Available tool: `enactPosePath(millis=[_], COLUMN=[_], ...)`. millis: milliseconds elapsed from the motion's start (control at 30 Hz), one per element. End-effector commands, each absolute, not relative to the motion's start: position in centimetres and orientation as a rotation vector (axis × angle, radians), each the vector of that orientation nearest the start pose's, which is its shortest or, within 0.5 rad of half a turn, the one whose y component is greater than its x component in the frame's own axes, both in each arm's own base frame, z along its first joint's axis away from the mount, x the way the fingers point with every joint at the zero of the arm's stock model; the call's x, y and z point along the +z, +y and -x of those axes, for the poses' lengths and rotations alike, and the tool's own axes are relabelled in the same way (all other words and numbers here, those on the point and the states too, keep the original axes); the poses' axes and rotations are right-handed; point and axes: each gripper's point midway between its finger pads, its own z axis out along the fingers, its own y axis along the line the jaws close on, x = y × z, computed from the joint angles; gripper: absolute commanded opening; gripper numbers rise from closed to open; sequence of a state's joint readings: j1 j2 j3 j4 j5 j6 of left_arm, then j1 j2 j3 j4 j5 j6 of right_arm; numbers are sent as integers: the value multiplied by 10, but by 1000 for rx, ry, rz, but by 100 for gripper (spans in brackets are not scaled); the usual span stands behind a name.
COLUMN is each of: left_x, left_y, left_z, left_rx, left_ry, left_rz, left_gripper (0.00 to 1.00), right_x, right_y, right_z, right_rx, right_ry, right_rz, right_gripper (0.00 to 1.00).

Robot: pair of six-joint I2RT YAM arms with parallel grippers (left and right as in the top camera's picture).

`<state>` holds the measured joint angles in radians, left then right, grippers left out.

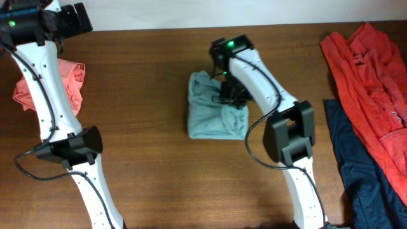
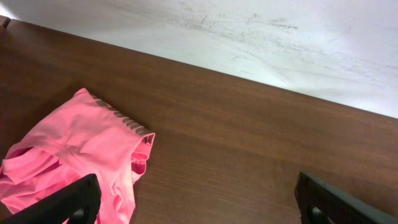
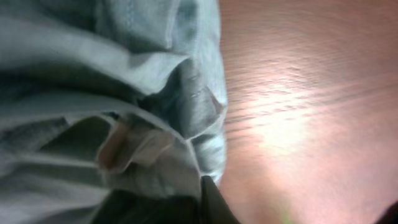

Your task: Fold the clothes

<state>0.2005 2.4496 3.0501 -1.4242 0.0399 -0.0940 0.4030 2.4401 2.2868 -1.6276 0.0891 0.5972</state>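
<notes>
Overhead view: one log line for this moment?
blue-green T-shirt: bunched, partly folded | right pincer: down on shirt, grip unclear | left pincer: open, empty

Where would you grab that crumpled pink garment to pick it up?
Probably the salmon-pink garment by its banded edge with the grey lettering, coming down from above. That edge lies flat and exposed, while the rest is bunched into folds.

Overhead: even light, sharp, soft shadows. Left wrist: sharp, wall (image 2: 280, 37) bright. Right wrist: blurry, cloth (image 3: 93, 74) out of focus, glare patch on desk (image 3: 280, 130).
</notes>
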Motion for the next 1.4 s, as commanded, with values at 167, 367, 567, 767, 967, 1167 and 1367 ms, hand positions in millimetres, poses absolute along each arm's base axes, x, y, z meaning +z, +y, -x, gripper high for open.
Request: enactPosePath(millis=[167,367,567,767,967,1167,1367], left_x=[312,312,317,322,319,315,315], left_y=[106,106,119,160,203,207,207], left_z=[-543,-543,-545,-539,-521,-516,-516], left_rx=[29,29,45,67,73,70,70], left_ry=[2323,2323,2291,2248,2232,2248,2250], left_rz=[309,308,329,449,584,598,599], left_gripper=[99,99,99,99,99,99,99], right_x=[68,92,120,115,104,84,79], right_y=[137,151,194,230,254,272,286], right_z=[-398,-426,-452,-465,-473,-473,-467], right_rx=[-191,-84,-23,-97,-84,-105,-160], right_ry=[3314,3181,2930,2832,2782,2741,2695], right_rz=[-132,155,657,527,180,218,233], right_gripper=[84,83,78,63,52,53,55])
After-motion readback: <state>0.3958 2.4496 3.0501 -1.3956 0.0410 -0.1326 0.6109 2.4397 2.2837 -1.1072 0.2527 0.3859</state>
